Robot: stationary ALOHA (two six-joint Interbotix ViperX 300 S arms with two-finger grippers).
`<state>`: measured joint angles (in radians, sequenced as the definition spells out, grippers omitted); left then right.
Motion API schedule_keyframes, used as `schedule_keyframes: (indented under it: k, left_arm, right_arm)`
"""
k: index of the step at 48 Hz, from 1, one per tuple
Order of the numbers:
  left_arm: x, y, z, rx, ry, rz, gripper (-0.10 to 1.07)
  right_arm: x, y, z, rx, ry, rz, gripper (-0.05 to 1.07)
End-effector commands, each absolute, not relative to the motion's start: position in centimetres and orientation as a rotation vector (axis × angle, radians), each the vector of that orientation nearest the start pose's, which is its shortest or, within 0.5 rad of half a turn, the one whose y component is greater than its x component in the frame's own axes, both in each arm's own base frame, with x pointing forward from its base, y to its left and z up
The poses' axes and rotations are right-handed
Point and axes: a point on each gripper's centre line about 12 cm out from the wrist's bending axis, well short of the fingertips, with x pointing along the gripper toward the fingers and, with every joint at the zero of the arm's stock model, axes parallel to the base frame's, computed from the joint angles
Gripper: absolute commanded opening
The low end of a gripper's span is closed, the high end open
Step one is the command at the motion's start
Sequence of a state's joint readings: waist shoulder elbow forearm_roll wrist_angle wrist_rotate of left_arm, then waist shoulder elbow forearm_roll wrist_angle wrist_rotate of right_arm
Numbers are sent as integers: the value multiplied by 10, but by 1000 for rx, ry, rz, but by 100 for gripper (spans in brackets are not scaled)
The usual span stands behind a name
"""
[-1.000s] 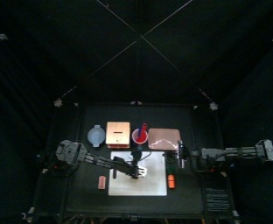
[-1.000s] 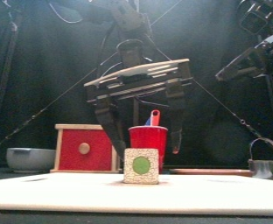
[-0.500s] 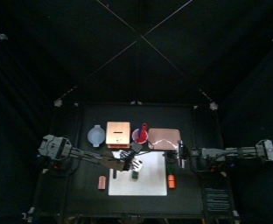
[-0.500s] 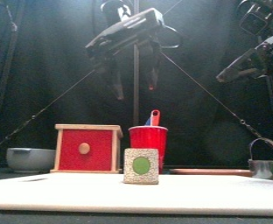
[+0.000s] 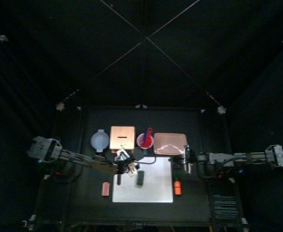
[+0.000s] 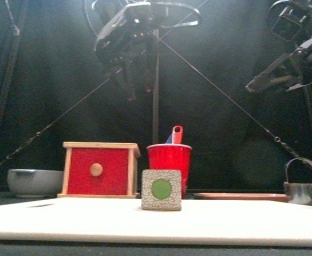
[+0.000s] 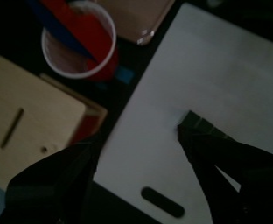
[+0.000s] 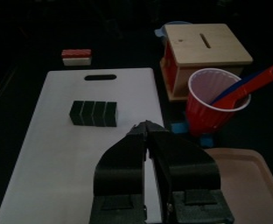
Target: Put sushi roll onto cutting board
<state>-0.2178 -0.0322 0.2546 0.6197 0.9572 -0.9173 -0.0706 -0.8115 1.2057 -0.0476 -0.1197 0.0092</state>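
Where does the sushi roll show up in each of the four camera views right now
Top view: sushi roll is a small dark piece on the white cutting board.
Front view: sushi roll stands centre, on the cutting board, its cut end facing the camera.
Left wrist view: sushi roll on the cutting board, partly behind a jaw.
Right wrist view: sushi roll on the cutting board.
Shared landmark: the red cup.

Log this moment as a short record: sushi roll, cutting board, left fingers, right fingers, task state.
sushi roll: dark piece lying on the cutting board, nothing gripping it
cutting board: white rectangle, flat on the table
left gripper: raised above the board, fingers open, empty
right gripper: over the board's edge near the red cup, fingers shut, empty
task state: roll is on the board
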Motion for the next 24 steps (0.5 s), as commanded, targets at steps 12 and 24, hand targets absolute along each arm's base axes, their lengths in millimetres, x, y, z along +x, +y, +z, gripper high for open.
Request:
schedule_keyframes:
  k: [12, 24]
  left_arm:
    - [328, -37, 308, 28, 502, 141, 99]
    - [278, -31, 298, 30, 332, -36, 99]
  right_arm:
    - [220, -19, 245, -15, 234, -80, 4]
    - [221, -21, 249, 12, 224, -92, 3]
